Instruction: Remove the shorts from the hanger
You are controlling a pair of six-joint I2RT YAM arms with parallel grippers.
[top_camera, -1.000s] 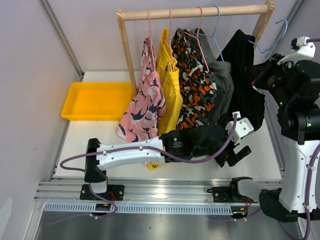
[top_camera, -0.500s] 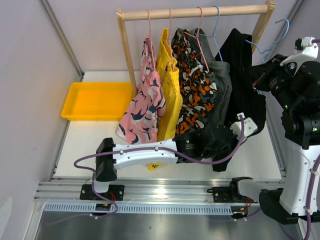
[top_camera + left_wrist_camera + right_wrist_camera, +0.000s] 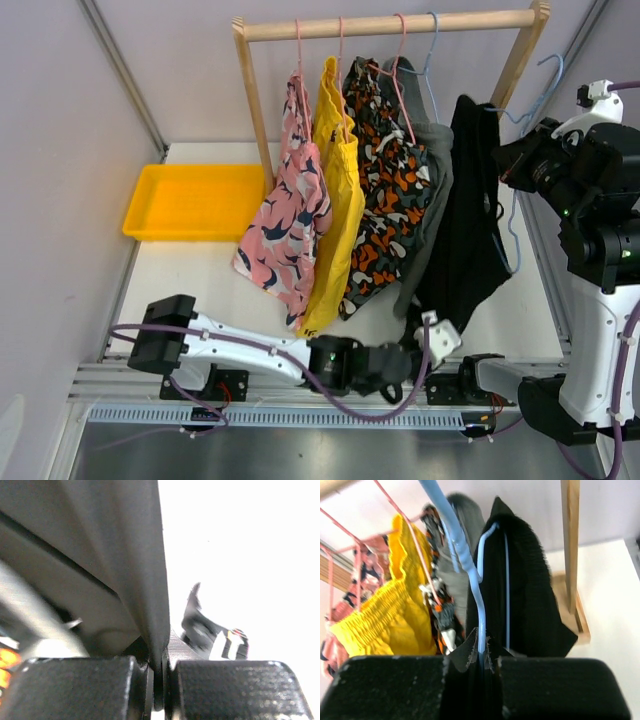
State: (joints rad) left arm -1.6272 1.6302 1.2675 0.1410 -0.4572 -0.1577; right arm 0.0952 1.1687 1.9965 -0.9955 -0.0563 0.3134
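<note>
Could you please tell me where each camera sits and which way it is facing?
Top external: above and behind the robot, looking down at the table, rack and yellow tray; the left arm and right arm show.
Left wrist: on the left arm, looking along the left pincer, shut on the black shorts; its fingers show.
Right wrist: on the right arm, facing the rack past the right pincer, shut on the blue hanger.
Shared: the black shorts appear in all three views.
</note>
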